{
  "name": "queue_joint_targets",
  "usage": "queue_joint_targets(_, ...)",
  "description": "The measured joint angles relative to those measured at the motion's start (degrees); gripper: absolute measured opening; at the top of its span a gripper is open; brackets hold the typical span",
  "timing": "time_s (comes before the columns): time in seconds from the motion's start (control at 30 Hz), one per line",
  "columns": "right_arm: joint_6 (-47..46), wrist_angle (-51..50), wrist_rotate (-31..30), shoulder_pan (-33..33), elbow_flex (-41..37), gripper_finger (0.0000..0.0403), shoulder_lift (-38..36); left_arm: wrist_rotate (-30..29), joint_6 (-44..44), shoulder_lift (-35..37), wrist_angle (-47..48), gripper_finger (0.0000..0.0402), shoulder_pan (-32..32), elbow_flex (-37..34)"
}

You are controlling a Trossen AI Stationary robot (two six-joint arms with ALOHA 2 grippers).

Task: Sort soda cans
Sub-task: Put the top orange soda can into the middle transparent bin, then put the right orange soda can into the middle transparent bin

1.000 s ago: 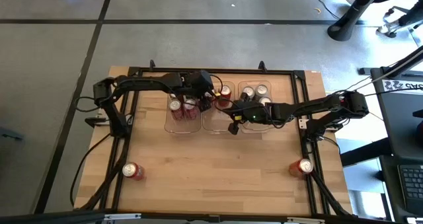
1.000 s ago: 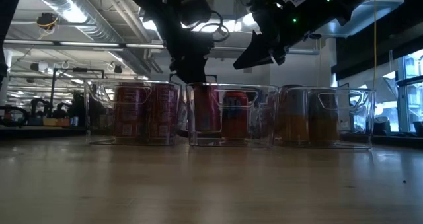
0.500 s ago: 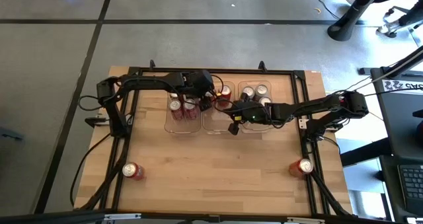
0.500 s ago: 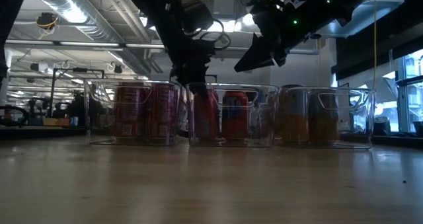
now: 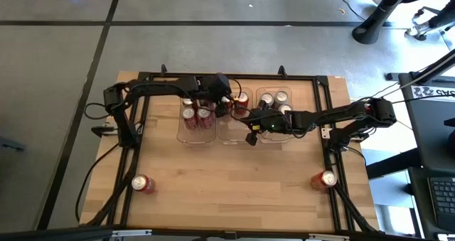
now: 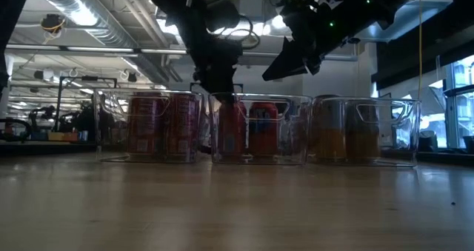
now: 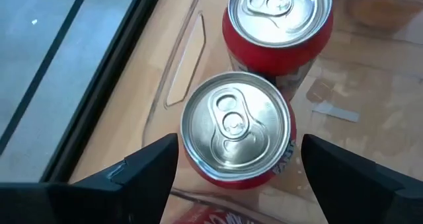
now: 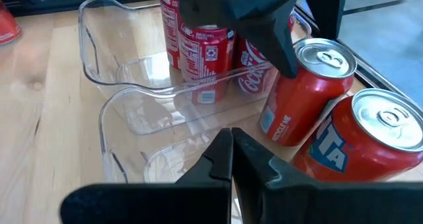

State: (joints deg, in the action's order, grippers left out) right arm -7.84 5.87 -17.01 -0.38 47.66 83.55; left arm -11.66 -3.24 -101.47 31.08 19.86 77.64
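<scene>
Wooden planks make up the table top (image 5: 234, 177), and nearest the front edge two red cylindrical metal soda cans stand upright, well apart: one at the left corner (image 5: 143, 184), one at the right corner (image 5: 324, 179). Neither is sorted yet, I judge.

Farther back stand three clear rectangular plastic trays in a row: the left tray (image 5: 186, 136), the middle tray (image 5: 229, 138) and the right tray (image 5: 276, 138). The left holds upright red cans, the right upright gold-bodied cans (image 6: 348, 136).

Over the near part of the middle tray hangs the right gripper (image 5: 250, 136), fingers clenched together on nothing, waiting.

At the middle tray's left side is the left gripper (image 7: 232, 161). Its two dark fingers (image 7: 149, 168) stand spread on either side of an upright red can with a silver top (image 7: 236, 130), clear of its wall on both sides; the can looks released, resting on the tray floor. That can's long axis is vertical and lies straight between the fingers, so the coming move, as I read it, is a straight lift upward, without brushing its neighbour, a second upright red can (image 7: 277, 22) just beyond it in the same tray.
</scene>
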Motion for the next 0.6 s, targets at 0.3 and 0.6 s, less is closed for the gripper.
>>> queue_joint_targets(0.3,-1.0,0.0,0.1,0.0,0.0,0.0005,0.0,0.0,-0.8,1.9,7.1,0.0306,-1.0,4.1)
queue_joint_targets(0.6,-2.4,1.7,0.1,0.0,0.0,0.0005,0.0,0.0,0.0,16.6,9.1,0.0306,-7.5,4.0)
